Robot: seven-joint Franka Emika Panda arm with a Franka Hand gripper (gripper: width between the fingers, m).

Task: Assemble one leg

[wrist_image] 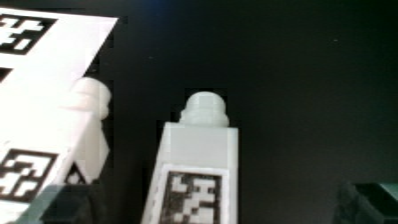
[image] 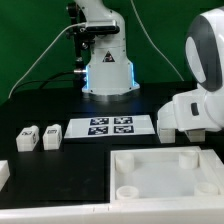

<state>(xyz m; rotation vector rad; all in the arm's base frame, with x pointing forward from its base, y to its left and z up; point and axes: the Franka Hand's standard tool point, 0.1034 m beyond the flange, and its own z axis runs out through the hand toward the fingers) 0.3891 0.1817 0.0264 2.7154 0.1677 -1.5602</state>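
On the black tabletop in the exterior view, the flat white marker board with its four tags lies in the middle, in front of the robot's white base. Toward the exterior view's left of it stand a small white tagged plastic block and a second block like it, just beside each other. Nearer the camera lies the large white square tray-like panel with round sockets. The bulky white arm end hangs just beyond the marker board's end at the exterior view's right, just behind the panel. The claw is hidden from this side.

From the wrist view, the leg, a small white oblong plastic block with a rounded peg at one end and a black-and-white tag on its face, lies on the dark tabletop between the claw's two dark fingertips. The claw is released, spread wide, and the fingertip that shows clearly stands apart from the leg. A neighbouring leg of the same kind lies parallel, separated by a narrow dark gap. Past that one, what looks like the marker board shows. Whether these two legs are the blocks seen from outside, I cannot tell.
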